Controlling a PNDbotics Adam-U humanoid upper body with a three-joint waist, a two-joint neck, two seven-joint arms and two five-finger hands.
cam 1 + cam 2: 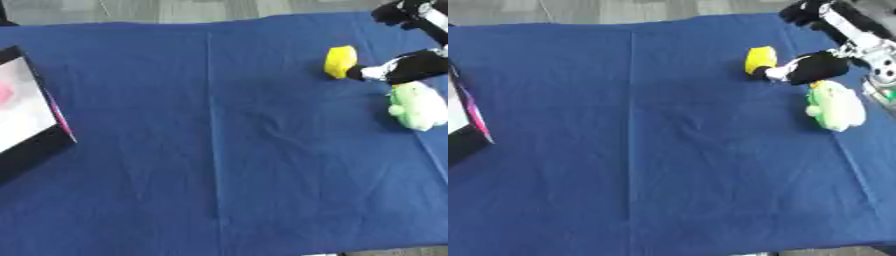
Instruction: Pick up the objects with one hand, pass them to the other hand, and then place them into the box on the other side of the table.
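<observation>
One yellow object (pixel 759 59) lies below the right hand's (pixel 815 67) fingertips.

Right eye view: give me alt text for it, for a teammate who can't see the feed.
The robot's right hand reaches in from the upper right above a yellow object on a blue tablecloth; it does not grip it. A pale green soft toy lies just right of it, and the box shows at the left edge.
</observation>
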